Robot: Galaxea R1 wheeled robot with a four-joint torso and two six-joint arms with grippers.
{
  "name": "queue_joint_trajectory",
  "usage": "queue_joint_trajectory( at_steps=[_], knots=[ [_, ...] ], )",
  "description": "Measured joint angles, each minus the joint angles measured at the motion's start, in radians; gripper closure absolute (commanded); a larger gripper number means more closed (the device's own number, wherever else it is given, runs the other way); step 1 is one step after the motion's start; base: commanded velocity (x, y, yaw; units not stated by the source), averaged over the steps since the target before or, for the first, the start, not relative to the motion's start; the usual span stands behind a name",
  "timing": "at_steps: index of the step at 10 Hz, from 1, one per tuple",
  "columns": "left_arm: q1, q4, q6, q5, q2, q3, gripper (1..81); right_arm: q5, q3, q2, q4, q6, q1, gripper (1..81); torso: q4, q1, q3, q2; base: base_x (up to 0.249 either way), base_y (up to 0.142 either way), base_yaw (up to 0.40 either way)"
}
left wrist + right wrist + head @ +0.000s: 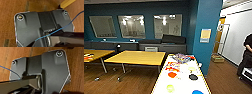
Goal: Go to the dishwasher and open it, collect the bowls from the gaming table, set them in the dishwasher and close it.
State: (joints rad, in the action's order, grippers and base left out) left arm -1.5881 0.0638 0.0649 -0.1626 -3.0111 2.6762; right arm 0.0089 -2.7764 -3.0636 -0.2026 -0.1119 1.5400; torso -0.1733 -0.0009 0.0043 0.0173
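While the gaming table (182, 75) stretched ahead in the head view, bowls were seen spread on its white top: an orange-red bowl (172, 74), a black bowl (193, 77), a lime green bowl (170, 88). How they lay relative to the grippers could not be told, nor the grippers' state.

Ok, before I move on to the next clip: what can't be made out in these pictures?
- Gaming table, head view: near end cut off by the bottom edge, with a blue thing half out of the picture.
- Bowls there, such as the orange-red bowl and black bowl: too blurred to tell full from empty.
- Person: cut off by the right edge.
- Both wrist views: grippers' fingers not discernible.
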Motion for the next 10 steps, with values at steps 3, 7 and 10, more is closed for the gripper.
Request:
queue_joint_trajectory(
  at_steps=[3,7,10],
  knots=[
    [0.003,0.0,0.0,-0.001,0.0,0.001,1.0,-0.001,0.0,0.0,0.0,0.0,0.003,1.0,0.0,0.0,0.0,0.0,0.0,0.0,-0.211],
    [0.0,-0.001,0.0,-0.001,0.0,0.001,1.0,-0.001,0.0,-0.002,0.0,0.0,0.003,1.0,0.0,0.0,0.0,0.0,0.017,0.0,0.0],
    [0.0,-0.002,0.0,-0.001,-0.001,0.001,1.0,-0.001,0.0,-0.003,0.0,0.0,0.003,1.0,0.0,0.0,0.0,0.0,0.0,0.02,0.0]
  ],
)
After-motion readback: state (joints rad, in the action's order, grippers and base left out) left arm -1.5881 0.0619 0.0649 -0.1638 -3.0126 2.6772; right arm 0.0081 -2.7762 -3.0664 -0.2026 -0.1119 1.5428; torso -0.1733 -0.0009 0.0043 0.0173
